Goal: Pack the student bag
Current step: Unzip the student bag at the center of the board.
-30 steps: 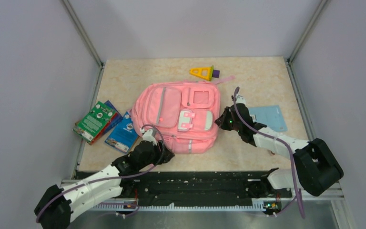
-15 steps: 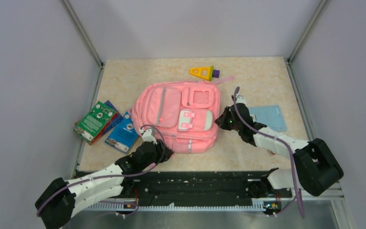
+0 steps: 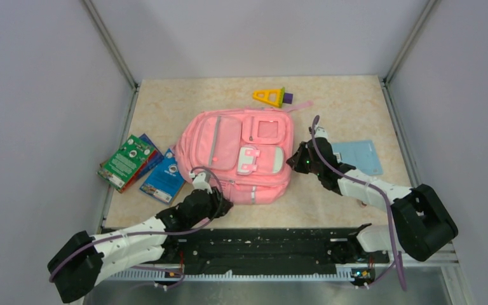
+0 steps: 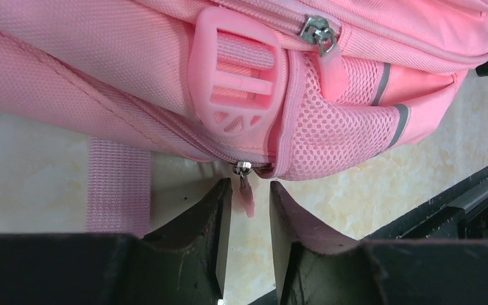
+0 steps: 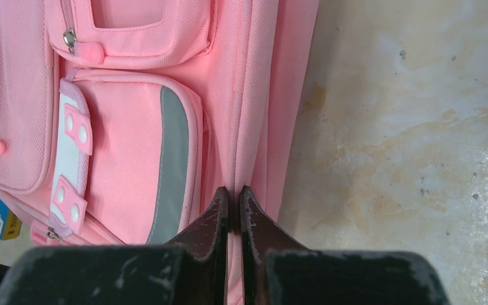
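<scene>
At the left edge of the beige marbled worktop [image 3: 165,108], a green printed booklet [image 3: 126,162] and a blue printed booklet [image 3: 163,180] lie side by side outside the bag, so nothing looks packed yet. Just right of them, the left gripper [image 4: 249,189] sits at the near left corner of the large pink fabric student bag [image 3: 235,152], which lies flat, front up, mid-worktop. Its jaws stand narrow on either side of a small pink zipper pull [image 4: 248,203] (slivers of gap show, so no firm pinch). The zip there looks closed, so opening the bag appears to be the step in hand. Beyond the bag rests a yellow triangular toy with a purple block [image 3: 270,96]. The right gripper [image 5: 234,194] is pinched tight on the bag's right side seam, probably steadying it. Further right, a pale blue flat sheet [image 3: 358,156] lies unpacked.
</scene>
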`<action>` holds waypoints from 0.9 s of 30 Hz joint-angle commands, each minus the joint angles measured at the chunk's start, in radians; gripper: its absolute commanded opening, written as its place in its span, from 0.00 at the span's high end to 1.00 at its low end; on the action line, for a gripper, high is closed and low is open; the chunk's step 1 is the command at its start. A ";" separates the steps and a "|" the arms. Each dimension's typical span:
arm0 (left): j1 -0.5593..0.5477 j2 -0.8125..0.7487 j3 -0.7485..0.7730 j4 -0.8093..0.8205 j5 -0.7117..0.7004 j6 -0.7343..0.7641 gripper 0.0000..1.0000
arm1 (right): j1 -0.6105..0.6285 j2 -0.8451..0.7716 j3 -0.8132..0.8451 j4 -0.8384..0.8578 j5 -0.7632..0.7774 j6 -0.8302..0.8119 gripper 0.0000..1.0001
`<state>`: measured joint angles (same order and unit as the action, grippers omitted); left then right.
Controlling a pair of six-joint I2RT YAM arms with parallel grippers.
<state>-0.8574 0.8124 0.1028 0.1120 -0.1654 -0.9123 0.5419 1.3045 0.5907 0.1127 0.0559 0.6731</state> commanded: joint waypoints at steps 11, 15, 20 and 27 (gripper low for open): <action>-0.038 0.116 0.047 -0.020 -0.124 -0.028 0.73 | -0.013 0.002 0.041 0.087 0.012 -0.004 1.00; -0.038 0.181 0.069 -0.010 -0.172 -0.059 0.83 | -0.013 -0.021 0.035 0.072 0.044 -0.021 1.00; -0.039 0.146 0.118 -0.105 -0.261 -0.053 1.00 | -0.013 -0.058 0.037 0.025 0.108 -0.065 1.00; -0.037 0.048 0.225 -0.399 -0.399 0.001 1.00 | -0.013 -0.072 0.068 -0.074 0.304 -0.148 1.00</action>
<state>-0.8974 0.9012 0.2611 -0.0845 -0.4126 -0.9413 0.5407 1.2774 0.5930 0.0792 0.1459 0.6086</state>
